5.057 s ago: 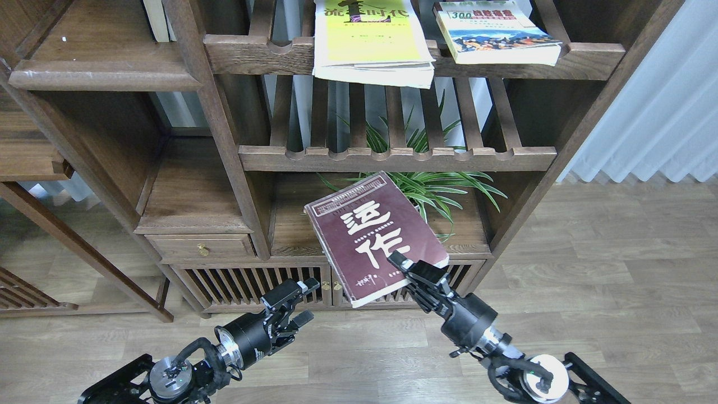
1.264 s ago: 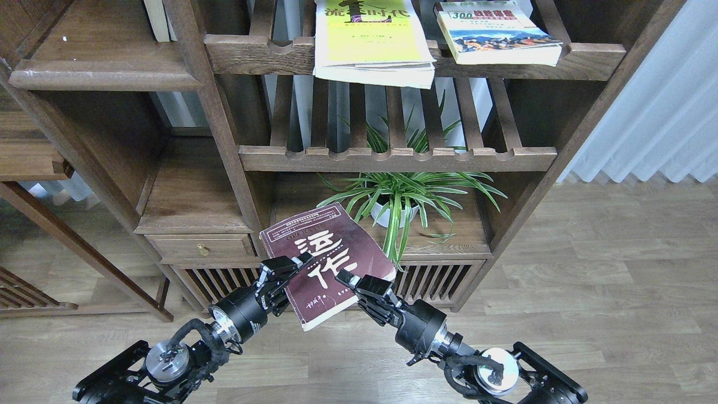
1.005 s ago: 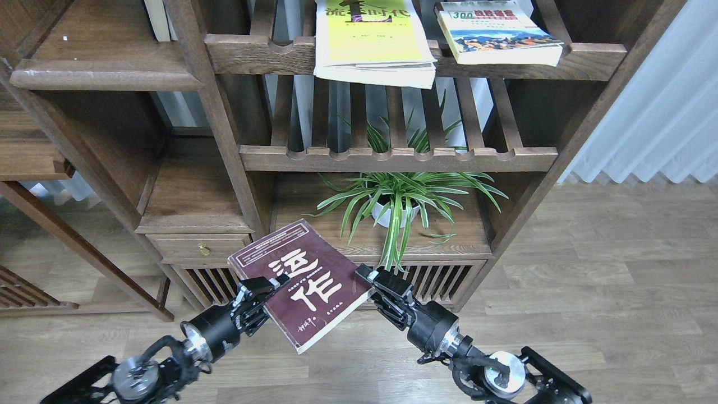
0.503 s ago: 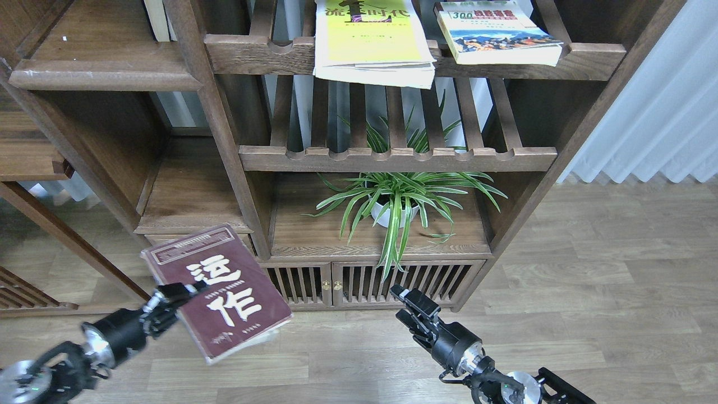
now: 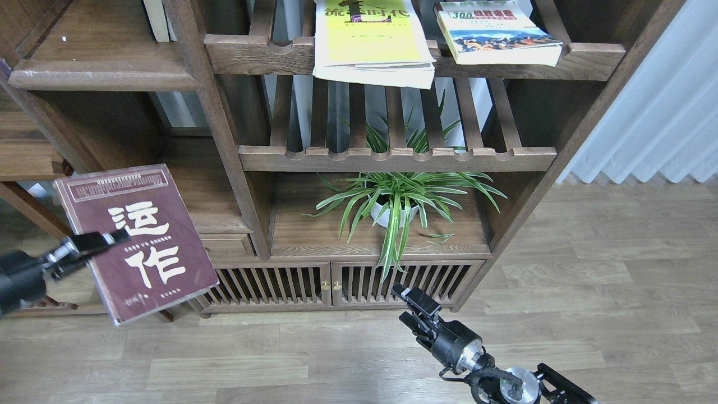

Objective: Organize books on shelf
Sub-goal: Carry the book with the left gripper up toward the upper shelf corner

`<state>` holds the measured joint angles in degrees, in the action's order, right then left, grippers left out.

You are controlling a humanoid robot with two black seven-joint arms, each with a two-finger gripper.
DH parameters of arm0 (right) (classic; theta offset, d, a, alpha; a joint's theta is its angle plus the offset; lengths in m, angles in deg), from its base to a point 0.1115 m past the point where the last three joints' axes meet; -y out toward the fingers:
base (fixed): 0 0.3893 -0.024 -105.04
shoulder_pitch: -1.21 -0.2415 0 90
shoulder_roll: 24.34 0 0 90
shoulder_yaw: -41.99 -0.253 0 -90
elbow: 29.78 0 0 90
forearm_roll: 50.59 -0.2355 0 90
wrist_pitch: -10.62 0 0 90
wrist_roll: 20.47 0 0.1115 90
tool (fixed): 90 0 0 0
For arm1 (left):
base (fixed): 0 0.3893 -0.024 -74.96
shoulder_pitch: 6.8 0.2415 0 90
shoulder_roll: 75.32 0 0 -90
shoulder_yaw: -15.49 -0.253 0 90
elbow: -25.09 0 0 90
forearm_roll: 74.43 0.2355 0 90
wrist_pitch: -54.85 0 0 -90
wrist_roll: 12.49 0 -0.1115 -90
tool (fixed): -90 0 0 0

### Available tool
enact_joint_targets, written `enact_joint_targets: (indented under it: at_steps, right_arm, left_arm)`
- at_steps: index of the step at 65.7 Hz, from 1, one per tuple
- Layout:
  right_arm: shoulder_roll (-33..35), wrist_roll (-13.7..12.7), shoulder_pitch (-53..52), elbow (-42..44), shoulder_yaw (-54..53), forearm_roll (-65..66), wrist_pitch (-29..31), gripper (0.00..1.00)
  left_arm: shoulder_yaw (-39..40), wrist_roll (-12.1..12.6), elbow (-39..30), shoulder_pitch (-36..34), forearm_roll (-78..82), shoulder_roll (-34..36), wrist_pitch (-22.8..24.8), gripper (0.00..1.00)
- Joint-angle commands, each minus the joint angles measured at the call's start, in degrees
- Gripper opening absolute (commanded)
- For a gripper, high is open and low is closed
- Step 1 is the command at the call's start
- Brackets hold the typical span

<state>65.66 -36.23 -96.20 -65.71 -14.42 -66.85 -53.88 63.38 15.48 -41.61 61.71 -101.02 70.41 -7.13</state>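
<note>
My left gripper [image 5: 104,240] comes in from the far left and is shut on the left edge of the maroon book [image 5: 148,255] with big white characters. It holds the book face up in the air, in front of the low left compartment. The solid dark-brown shelf [image 5: 106,78] with a worn rounded front edge is at the upper left, well above the book. The yellow-green book [image 5: 367,39] and the "300" book [image 5: 496,33] lie flat on the top slatted rack. My right gripper [image 5: 414,308] is low in the middle, open and empty.
A potted spider plant [image 5: 395,202] stands on the plank under the empty middle slatted rack [image 5: 392,158]. A low cabinet with slatted doors [image 5: 331,286] is beneath it. A drawer unit [image 5: 224,244] is behind the book. A white curtain [image 5: 662,101] hangs at the right.
The right gripper handed the maroon book to the left gripper and let go. The left gripper has carried it left and upward. The right arm drew back down.
</note>
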Motion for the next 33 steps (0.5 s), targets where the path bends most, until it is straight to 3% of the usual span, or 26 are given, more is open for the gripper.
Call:
enact_joint_targets:
  at_steps: [1, 33]
  right_arm:
    - [0.0, 0.1, -0.1, 0.1, 0.0, 0.0, 0.0, 0.99]
    - [0.0, 0.1, -1.3, 0.1, 0.0, 0.0, 0.0, 0.99]
  left_arm:
    - [-0.1, 0.0, -1.7, -2.7, 0.2, 2.9, 0.0, 0.06]
    - [-0.2, 0.0, -6.3, -10.9, 1.2, 15.3, 0.0, 0.07]
